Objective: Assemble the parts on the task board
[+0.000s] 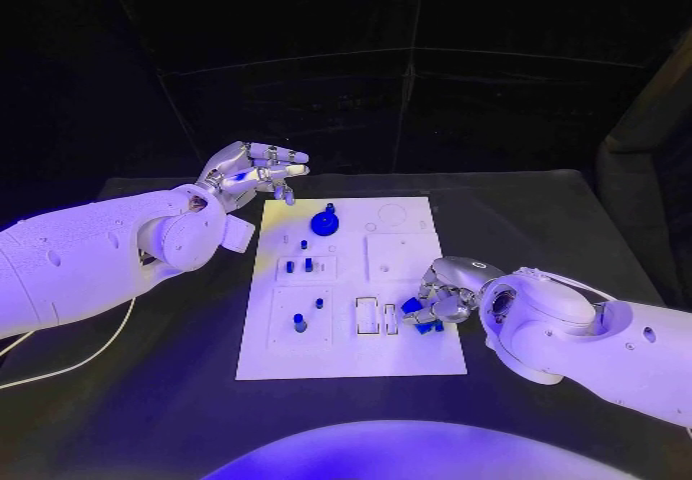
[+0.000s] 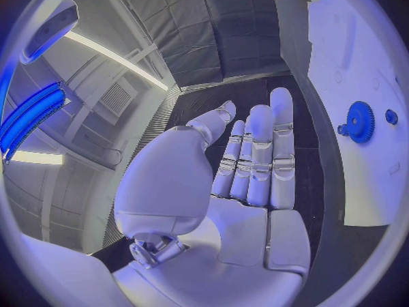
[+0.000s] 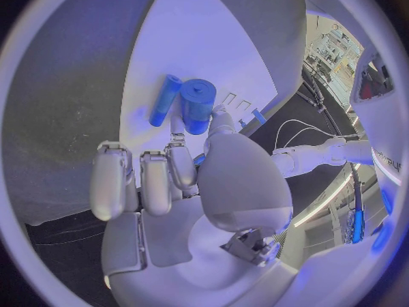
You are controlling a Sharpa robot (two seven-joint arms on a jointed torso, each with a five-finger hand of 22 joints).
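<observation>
Toothed blue gear (image 1: 326, 221) on flat white task board (image 1: 418, 355), cylindrical blue part (image 3: 198, 105)

The task board (image 1: 411, 360) is showing plain white against the black table (image 1: 144, 400). On the board, the gear (image 1: 326, 221) and the small pegs (image 1: 304, 266) are showing blue, and beside them two blue cylinders (image 3: 186, 104) are visible. Both hands, left hand (image 1: 254, 170) and right hand (image 1: 447, 292), are gleaming silver on white arms.

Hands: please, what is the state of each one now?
Left hand: open, fingers apart, holding nothing.
Right hand: closing on a blue cylinder part over the task board.
</observation>
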